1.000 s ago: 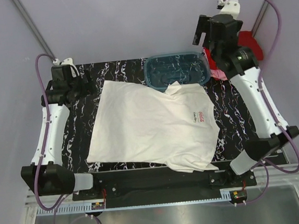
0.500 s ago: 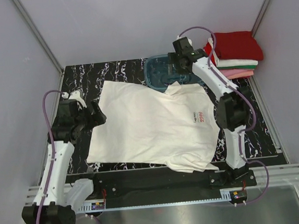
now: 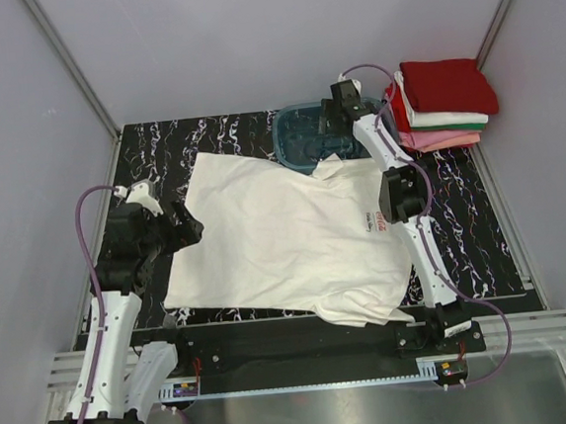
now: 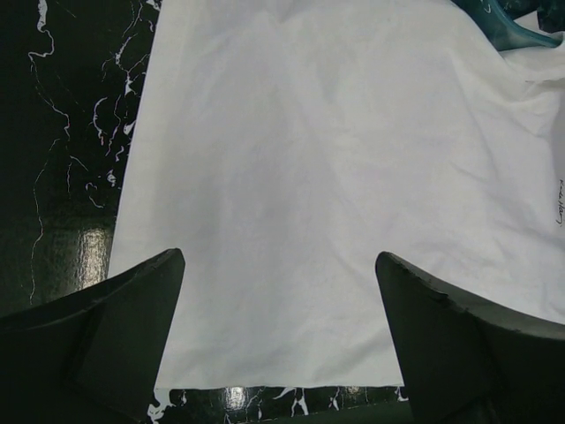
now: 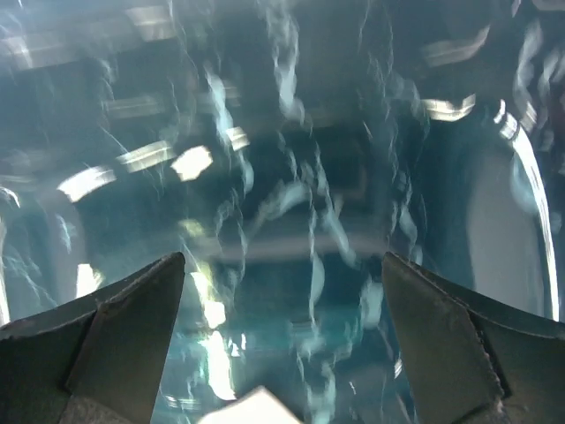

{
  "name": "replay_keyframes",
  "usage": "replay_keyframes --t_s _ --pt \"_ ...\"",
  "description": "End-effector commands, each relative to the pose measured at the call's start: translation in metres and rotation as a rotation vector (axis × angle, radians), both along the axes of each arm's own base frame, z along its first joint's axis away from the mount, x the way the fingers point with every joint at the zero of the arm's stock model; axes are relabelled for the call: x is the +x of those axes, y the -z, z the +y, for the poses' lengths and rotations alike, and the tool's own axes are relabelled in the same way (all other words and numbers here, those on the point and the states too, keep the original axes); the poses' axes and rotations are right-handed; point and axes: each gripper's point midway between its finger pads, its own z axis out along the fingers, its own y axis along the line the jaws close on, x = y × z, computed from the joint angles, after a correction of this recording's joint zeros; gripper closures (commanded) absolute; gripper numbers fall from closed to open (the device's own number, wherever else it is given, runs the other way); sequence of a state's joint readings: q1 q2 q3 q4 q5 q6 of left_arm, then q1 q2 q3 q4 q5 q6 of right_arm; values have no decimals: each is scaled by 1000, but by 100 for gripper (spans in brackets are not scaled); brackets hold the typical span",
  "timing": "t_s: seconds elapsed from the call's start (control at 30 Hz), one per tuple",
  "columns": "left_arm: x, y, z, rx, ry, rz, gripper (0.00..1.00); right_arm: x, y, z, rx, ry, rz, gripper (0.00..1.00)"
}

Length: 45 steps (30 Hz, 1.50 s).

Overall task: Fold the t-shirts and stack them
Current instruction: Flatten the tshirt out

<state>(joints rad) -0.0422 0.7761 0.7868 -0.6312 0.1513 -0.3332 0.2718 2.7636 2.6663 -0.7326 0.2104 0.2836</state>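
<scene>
A white t-shirt [image 3: 275, 237] with a small red logo [image 3: 381, 221] lies spread flat on the black marbled table [image 3: 140, 165]. Its far side touches the teal tub. Folded t-shirts, dark red on top with white and pink below, are stacked [image 3: 444, 104] at the back right. My left gripper [image 3: 187, 228] hovers open at the shirt's left edge; in the left wrist view the open gripper [image 4: 279, 258] frames the white cloth [image 4: 335, 159] and its hem. My right gripper [image 3: 330, 130] is open above the tub; the right wrist view shows the gripper [image 5: 282, 258] empty.
The translucent teal plastic tub [image 3: 301, 131] stands at the back middle of the table and fills the right wrist view as a blurred tub floor [image 5: 291, 159]. Grey walls enclose the table. A metal rail [image 3: 307, 369] runs along the near edge.
My right arm swung left from in front of the folded stack and now reaches over the tub. My left arm came from the back left to the shirt's left edge. Both grippers stayed open.
</scene>
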Motion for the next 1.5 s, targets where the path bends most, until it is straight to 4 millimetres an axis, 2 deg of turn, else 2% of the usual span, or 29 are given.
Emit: replay_keyframes --t_s 0.0,0.23,0.3,0.43,0.47,0.5,0.57,0.6,0.67,0.73,0.77,0.83,0.87,0.93,0.97,1.03,1.07,1.1,1.13,1.17,1.2,1.23,1.27,1.3,1.33,1.37,1.4,1.43,1.47 --pt "8 -10 -6 -15 31 -52 4 41 -18 7 75 -12 -173 0" --pt "8 -9 -7 -20 31 -52 4 101 -70 -4 66 -31 -531 0" --pt "8 -7 -7 -19 30 -43 4 111 -72 -5 75 -44 -592 0" --pt "9 -3 -7 -23 31 -25 4 133 -110 -48 112 128 -822 0" --pt "10 -2 -7 -21 28 -24 4 137 -106 -54 138 142 -849 0" --pt "10 -2 -6 -19 26 -24 4 140 -124 -57 181 153 -933 0" --pt "11 0 -6 -18 24 -18 4 142 -130 -72 194 208 -1002 0" --pt "11 1 -6 -19 23 -15 4 141 -153 -75 205 217 -1089 0" --pt "12 3 -7 -20 24 -4 4 138 -176 -77 198 193 -1175 0" --pt "13 4 -7 -19 26 2 4 133 -211 -80 225 176 -1254 0" --pt "12 6 -7 -20 26 8 4 127 -241 -79 235 153 -1298 0" --pt "13 6 -6 -20 22 9 4 118 -278 -63 232 46 -1340 0" --pt "13 7 -6 -21 14 10 4 101 -330 -63 247 26 -1407 0" --pt "14 8 -1 -13 -15 15 4 86 -363 -51 272 -16 -1438 0" --pt "13 8 0 -9 -21 17 4 60 -417 -49 284 -37 -1512 0" --pt "14 8 3 0 -36 15 4 42 -446 -38 303 -60 -1524 0" --pt "14 8 3 1 -37 15 4 13 -493 -37 312 -82 -1571 0" --pt "14 8 3 -2 -35 14 4 16 -480 -32 295 -89 -1487 0" --pt "15 9 2 -7 -34 16 4 8 -483 -30 309 -64 -1454 0" --pt "17 10 0 -13 -30 18 4 -34 -531 -38 336 -60 -1497 0" --pt "18 11 -2 -23 -24 26 4 -24 -477 -36 337 -46 -1352 0" --pt "22 16 -3 -33 -27 52 5 -37 -470 -37 393 -24 -1301 0" --pt "22 20 -3 -39 -35 72 5 -81 -502 -45 427 -18 -1323 0" --pt "24 25 -7 -47 -31 98 6 -81 -435 -45 413 16 -1139 0" --pt "25 24 -10 -66 -38 103 7 -96 -420 -50 447 67 -1072 0" --pt "24 25 -13 -73 -43 110 7 -135 -436 -58 475 90 -1059 0" --pt "20 29 -15 -82 -62 129 7 -165 -401 -66 485 156 -905 0" --pt "18 30 -17 -90 -70 133 7 -167 -356 -64 457 180 -763 1" --pt "15 33 -15 -87 -85 139 7 -199 -351 -66 456 197 -713 1"
